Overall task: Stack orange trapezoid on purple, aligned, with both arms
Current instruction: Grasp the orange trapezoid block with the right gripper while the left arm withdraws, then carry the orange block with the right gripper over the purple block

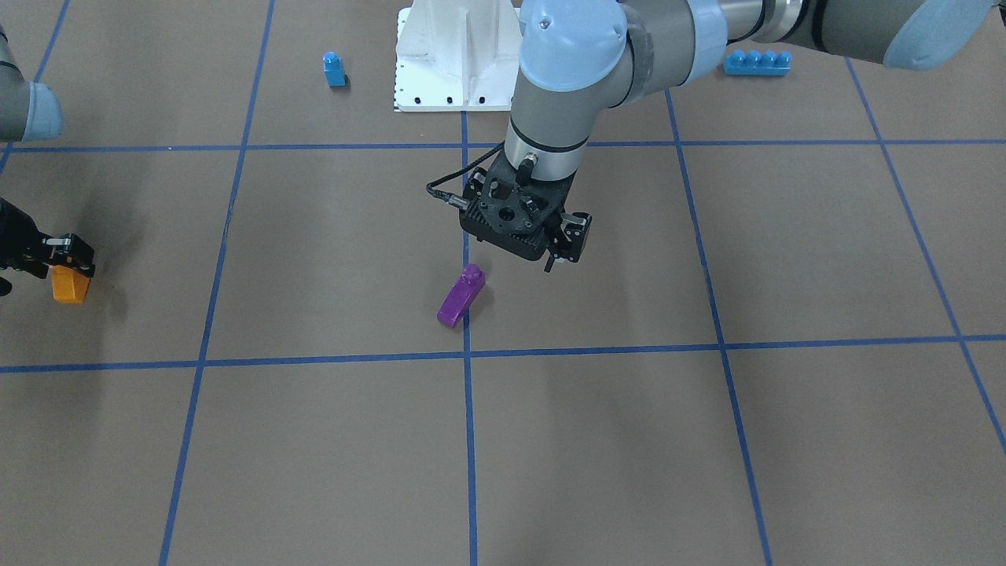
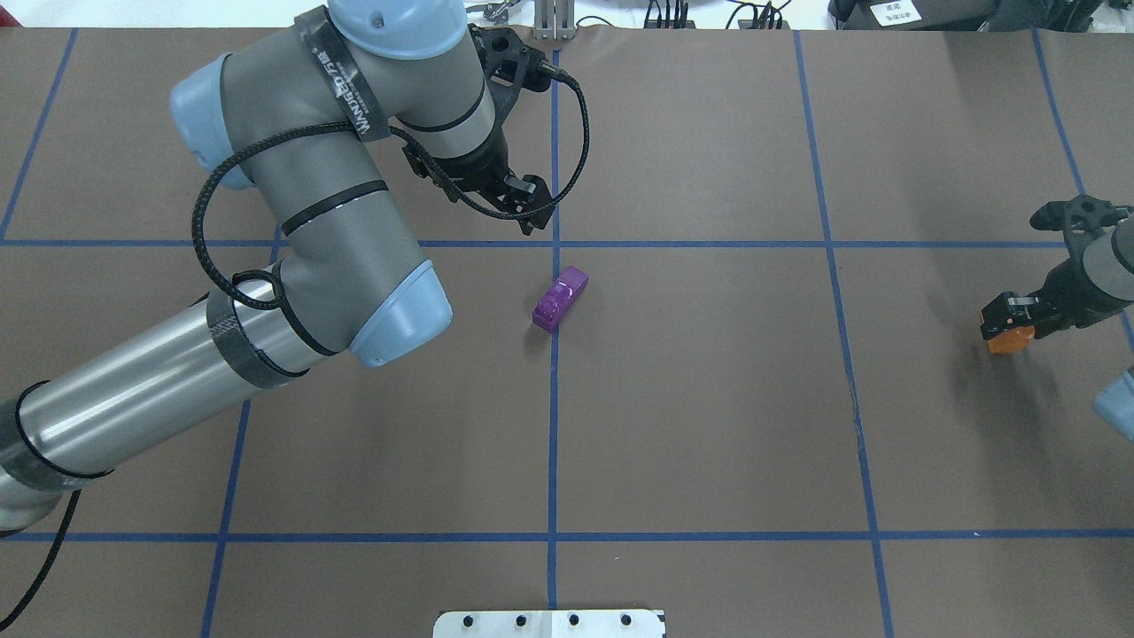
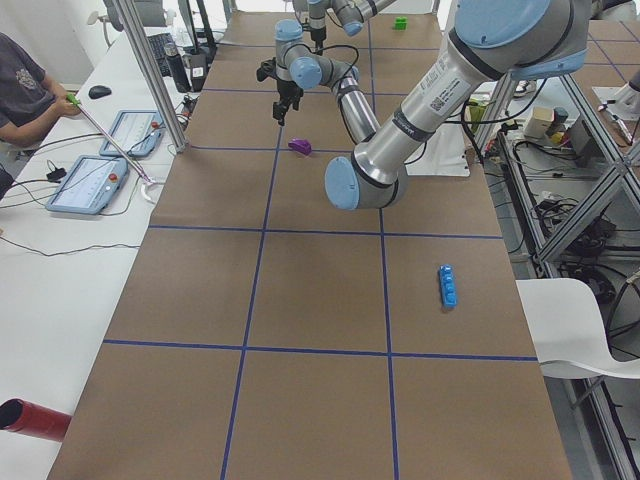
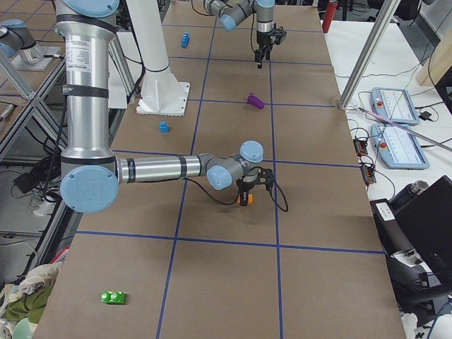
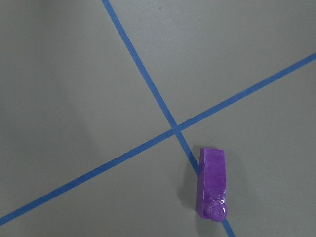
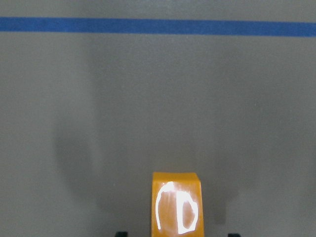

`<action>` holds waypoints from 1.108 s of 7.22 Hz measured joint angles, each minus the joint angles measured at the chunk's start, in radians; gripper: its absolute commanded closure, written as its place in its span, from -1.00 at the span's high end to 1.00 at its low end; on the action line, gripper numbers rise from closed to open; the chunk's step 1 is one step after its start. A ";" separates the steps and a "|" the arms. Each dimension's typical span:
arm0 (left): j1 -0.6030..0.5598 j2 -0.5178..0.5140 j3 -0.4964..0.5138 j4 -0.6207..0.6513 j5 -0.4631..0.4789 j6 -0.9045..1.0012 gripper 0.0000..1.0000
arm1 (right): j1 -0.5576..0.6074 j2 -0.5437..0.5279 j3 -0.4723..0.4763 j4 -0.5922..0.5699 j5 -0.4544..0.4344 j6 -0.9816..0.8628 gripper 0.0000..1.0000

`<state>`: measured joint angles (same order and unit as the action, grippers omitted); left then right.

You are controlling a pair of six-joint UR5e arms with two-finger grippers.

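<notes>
Brown table (image 2: pixel 709 399) | purple (image 2: pixel 560 299) diagonal, stud robotward | right pincer (image 2: pixel 1008 321) closing on orange trapezoid (image 2: pixel 1010 340) | left pincer (image 1: pixel 564 250) state unclear

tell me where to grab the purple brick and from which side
Pinch the purple brick across its two long flat sides, near the stud end, coming straight down with the left hand. It lies flat, stud up, angled across the blue tape line, so turn the hand square to its length. The other end slopes away and would likely slip.
</notes>
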<state>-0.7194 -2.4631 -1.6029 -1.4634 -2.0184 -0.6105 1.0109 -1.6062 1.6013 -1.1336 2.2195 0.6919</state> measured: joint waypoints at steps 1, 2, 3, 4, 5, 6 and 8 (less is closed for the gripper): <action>0.000 0.001 0.000 0.000 0.001 0.000 1.00 | 0.000 0.001 -0.001 0.000 0.001 0.000 -0.97; 0.000 0.001 0.000 0.000 0.001 0.000 1.00 | 0.000 0.002 -0.002 -0.001 0.002 0.001 -1.00; 0.000 0.001 -0.001 0.000 0.000 0.000 1.00 | 0.000 0.005 -0.002 -0.003 0.003 0.001 -1.00; 0.000 0.001 -0.003 0.000 0.000 0.000 1.00 | 0.000 0.009 0.001 -0.008 0.010 0.001 -1.00; 0.000 0.011 -0.018 0.004 0.000 -0.001 1.00 | 0.010 0.017 0.008 -0.018 0.040 0.003 -1.00; -0.002 0.031 -0.045 0.013 0.000 0.001 1.00 | 0.046 0.043 0.020 -0.057 0.093 0.006 -1.00; -0.024 0.082 -0.087 0.033 -0.004 0.012 1.00 | 0.116 0.165 0.085 -0.262 0.164 0.011 -1.00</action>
<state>-0.7430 -2.3811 -1.6894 -1.4309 -2.0220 -0.5987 1.1271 -1.4413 1.6858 -1.3957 2.3835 0.7028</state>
